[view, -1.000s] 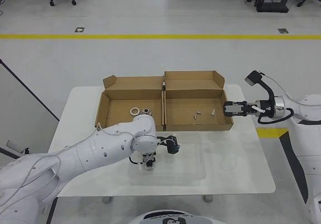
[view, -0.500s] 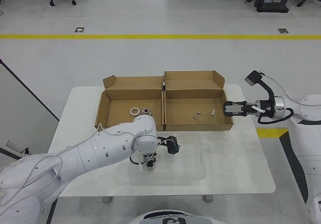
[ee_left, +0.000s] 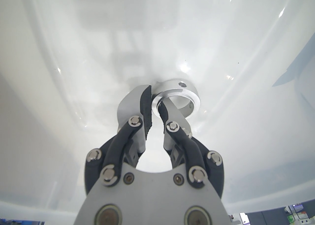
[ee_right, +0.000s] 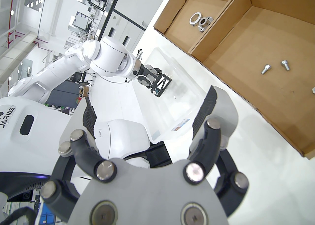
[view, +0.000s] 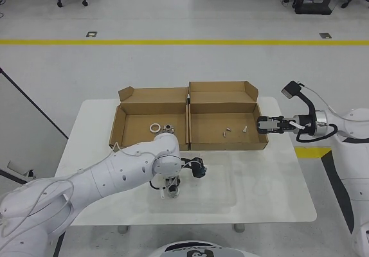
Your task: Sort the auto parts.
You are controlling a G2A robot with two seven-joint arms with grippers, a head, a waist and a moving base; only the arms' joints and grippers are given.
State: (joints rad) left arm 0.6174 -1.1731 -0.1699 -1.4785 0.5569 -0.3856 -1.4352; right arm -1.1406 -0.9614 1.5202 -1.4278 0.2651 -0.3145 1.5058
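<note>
Left wrist view: left tool (ee_left: 155, 109) pinches the ring (ee_left: 183, 88) by its wall, in the bin (ee_left: 73, 26) at 6 o'clock. Rigid, slick metal, probably slip-prone. Right tool (ee_right: 149, 100) gapes empty at 2 o'clock.

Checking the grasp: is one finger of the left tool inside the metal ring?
Yes, the left tool pinches the metal ring, one finger inside, one outside.

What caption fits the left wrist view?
Left end effector pinching the wall of a metal ring inside a clear bin.
</note>
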